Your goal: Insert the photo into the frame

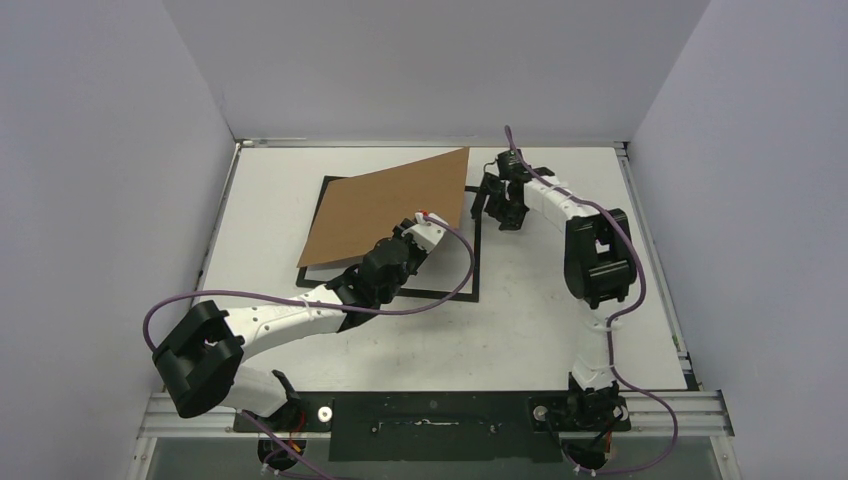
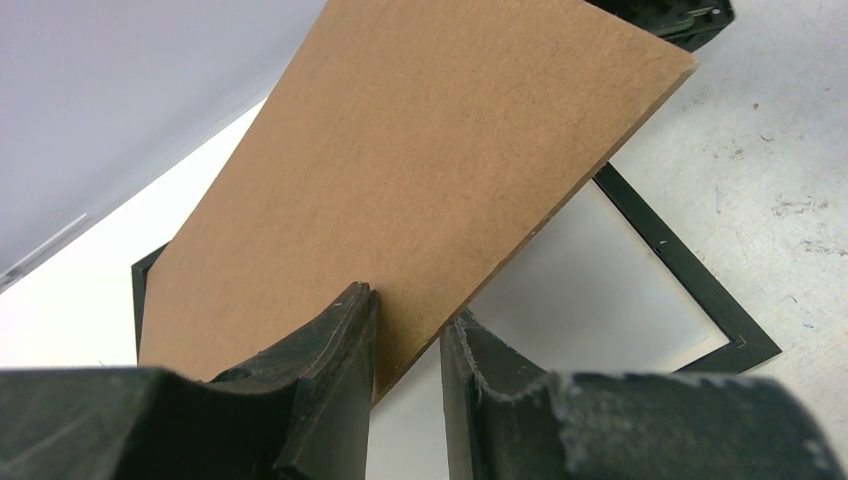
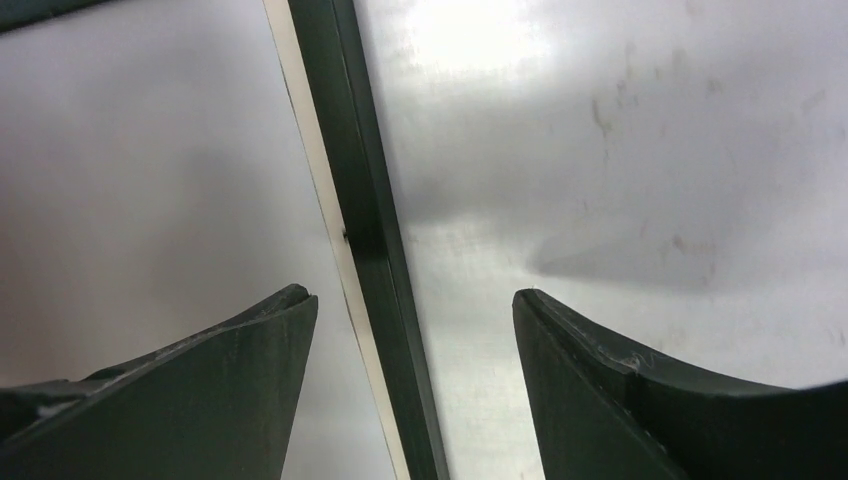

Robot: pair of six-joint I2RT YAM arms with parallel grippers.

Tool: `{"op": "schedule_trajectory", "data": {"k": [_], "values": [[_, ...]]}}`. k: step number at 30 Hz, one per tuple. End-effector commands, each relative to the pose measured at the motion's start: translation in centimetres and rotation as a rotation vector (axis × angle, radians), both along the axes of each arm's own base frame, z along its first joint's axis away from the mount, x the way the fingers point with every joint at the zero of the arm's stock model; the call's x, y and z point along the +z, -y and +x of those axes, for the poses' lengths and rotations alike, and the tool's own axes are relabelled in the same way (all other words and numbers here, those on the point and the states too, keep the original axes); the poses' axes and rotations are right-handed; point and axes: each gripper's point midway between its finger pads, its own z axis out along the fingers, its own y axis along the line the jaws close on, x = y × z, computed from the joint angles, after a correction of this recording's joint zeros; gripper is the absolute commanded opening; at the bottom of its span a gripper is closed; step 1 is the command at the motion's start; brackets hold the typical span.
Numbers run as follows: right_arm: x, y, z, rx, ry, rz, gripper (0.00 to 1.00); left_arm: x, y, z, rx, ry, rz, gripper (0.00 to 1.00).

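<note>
**Backing Board Held Tilted Over Black Frame**

The frame (image 2: 690, 262) lies flat on the white surface (image 1: 540, 320), toward its far middle. Above it the left gripper (image 2: 408, 310) has its fingers (image 2: 330, 370) pinching the near edge of a brown cardboard backing (image 1: 390, 210), which is raised on a slant over the frame's left and far parts. A pale sheet (image 2: 600, 290) fills the frame's opening beneath the board; whether it is the photo's back cannot be told, and no sunset print shows in any view. At the frame's far right corner the right gripper (image 3: 412, 295) hangs low with its fingers (image 3: 230, 390) spread wide, the frame's black right rail running between them and touching neither.
</note>
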Motion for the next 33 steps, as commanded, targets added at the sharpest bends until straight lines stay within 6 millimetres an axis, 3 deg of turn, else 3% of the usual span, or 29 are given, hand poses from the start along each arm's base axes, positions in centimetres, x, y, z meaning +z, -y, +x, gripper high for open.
{"op": "schedule_trajectory", "data": {"k": [1,6,11,16,23,33], "values": [[3.3,-0.1,-3.7,0.023,-0.012,0.019,0.72,0.7,-0.5,-0.1,0.045,-0.026,-0.102,0.16],[2.6,-0.4,-8.5,0.086,-0.090,0.017,0.72,0.6,-0.5,-0.1,0.047,-0.029,-0.103,0.16],[1.7,-1.9,-11.0,0.161,-0.131,0.014,0.71,0.4,-0.5,-0.2,0.046,-0.035,-0.104,0.16],[0.8,-2.4,-11.5,0.169,-0.152,-0.051,0.69,0.2,-0.6,-0.3,0.043,-0.042,-0.103,0.16],[-0.6,-2.5,-12.4,0.173,-0.180,-0.096,0.48,0.1,-0.6,-0.5,0.038,-0.047,-0.102,0.16],[-1.8,-2.3,-13.2,0.177,-0.219,-0.123,0.36,-0.1,-0.8,-0.6,0.036,-0.051,-0.103,0.16]]}}
